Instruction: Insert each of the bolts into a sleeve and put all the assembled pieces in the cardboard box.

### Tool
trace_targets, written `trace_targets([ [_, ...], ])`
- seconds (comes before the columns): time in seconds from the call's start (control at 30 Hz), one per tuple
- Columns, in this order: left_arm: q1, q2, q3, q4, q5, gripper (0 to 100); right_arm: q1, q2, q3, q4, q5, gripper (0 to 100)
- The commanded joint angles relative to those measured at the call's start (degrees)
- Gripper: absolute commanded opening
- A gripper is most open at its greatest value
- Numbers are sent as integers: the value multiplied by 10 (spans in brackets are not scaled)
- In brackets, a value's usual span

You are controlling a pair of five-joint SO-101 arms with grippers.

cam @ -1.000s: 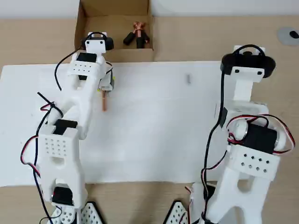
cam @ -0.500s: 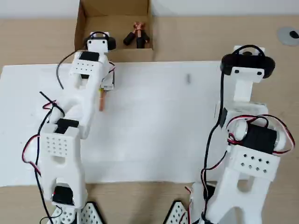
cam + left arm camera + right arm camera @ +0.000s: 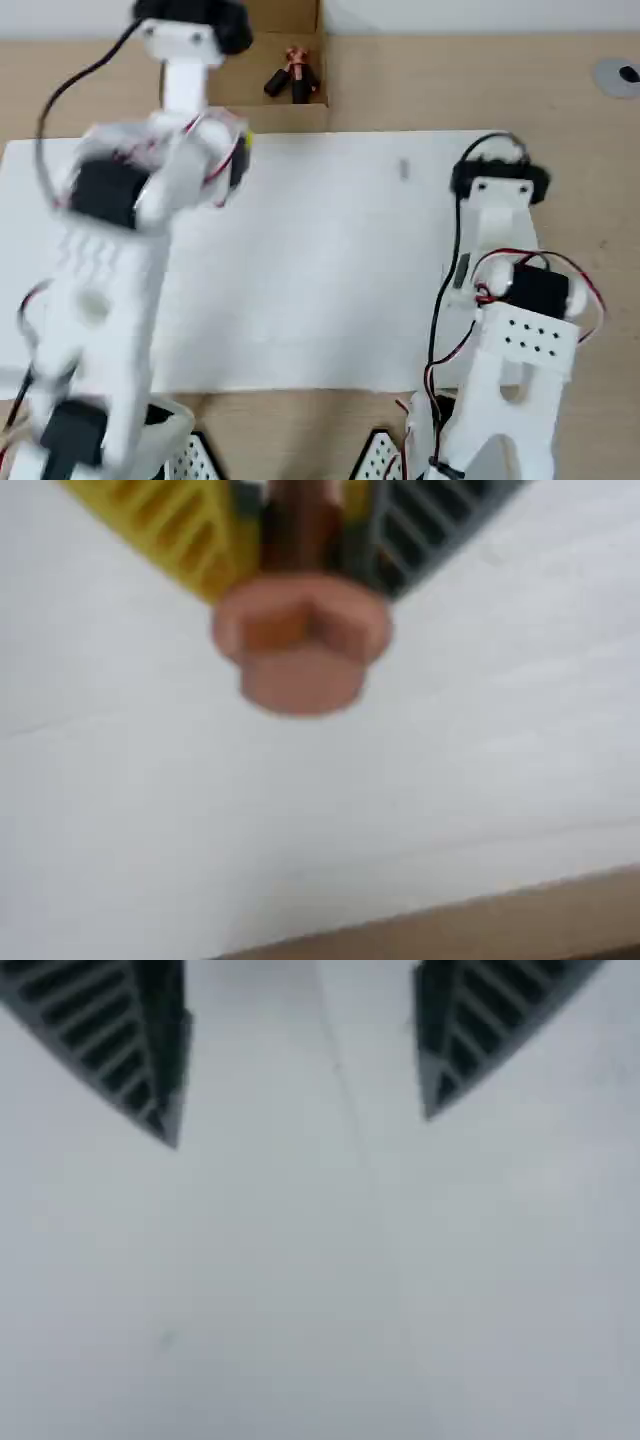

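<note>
**Left Full, Right Empty**

The left gripper has its fingers clamped on the copper bolt, head outward, over the white sheet. Three assembled pieces lie in the cardboard box. The right gripper hangs spread wide, holding nothing.

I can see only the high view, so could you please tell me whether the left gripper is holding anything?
Observer: Yes, the left gripper is shut on a copper bolt, head toward its camera.
Operator: Thanks. And the right gripper?
Observer: The right gripper is open, with nothing between its jaws.
Operator: What lies under it?
Observer: The white sheet.
</note>
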Motion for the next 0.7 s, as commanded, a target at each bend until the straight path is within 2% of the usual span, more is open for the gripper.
trace_targets([
  [0.0,7,-161,85,-1,-10,8,9,-13,65,-60,-1,193],
  [0.1,6,-270,157,-23,-10,8,7,-13,114,-114,-1,193],
  [0.23,3,-393,222,-124,-10,6,11,-13,186,-192,3,193],
  [0.33,1,-431,244,-173,-14,5,7,-12,242,-256,3,193],
  [0.5,1,-428,234,-132,-31,5,11,-12,301,-350,3,193],
  [0.67,1,-434,229,-67,-10,5,11,-13,302,-350,3,193],
])
